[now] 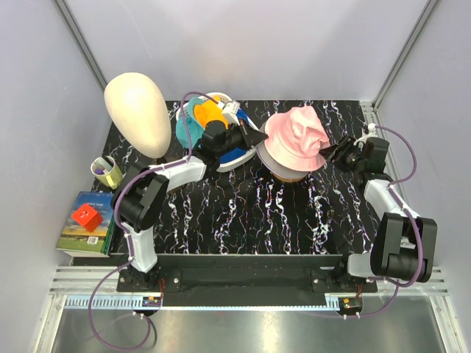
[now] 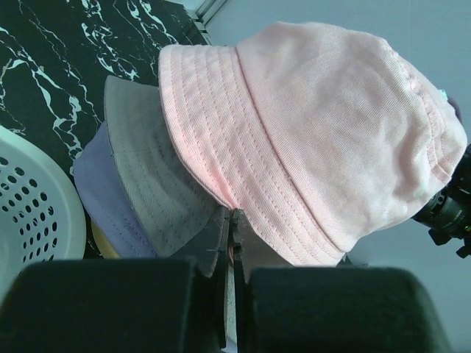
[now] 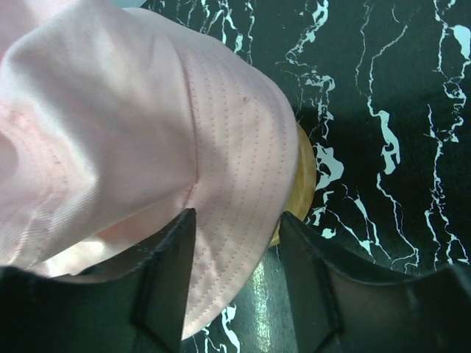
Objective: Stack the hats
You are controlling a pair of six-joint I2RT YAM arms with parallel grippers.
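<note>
The cream egg-shaped mannequin head [image 1: 137,112] stands at the far left corner of the black, white-veined marble tabletop [image 1: 235,213], well apart from the work. By the left edge I count one book with a landscape cover [image 1: 73,237], one red cube [image 1: 86,215] resting on it, and one small yellow-green cup [image 1: 107,171] just beyond. One white perforated plastic basket [image 2: 33,220] sits just beside the hat pile, and my left arm passes over its near side to reach the pile. Inside the basket I see teal fabric [image 1: 188,125] and orange fabric [image 1: 210,112], but I cannot count the hats in there. The pile stands right of centre, towards the far side. The pink fabric bucket hat [image 1: 296,136] is on top, with three brims showing beneath: one grey brim [image 2: 147,184], one lavender brim [image 2: 99,184] and one golden-yellow brim [image 3: 303,180]. The left jaws are closed, tips together against the brims on the pile's left; I cannot tell whether any cloth is caught. The right jaws stand apart, one on each side of the pink hat's brim on the pile's right.
</note>
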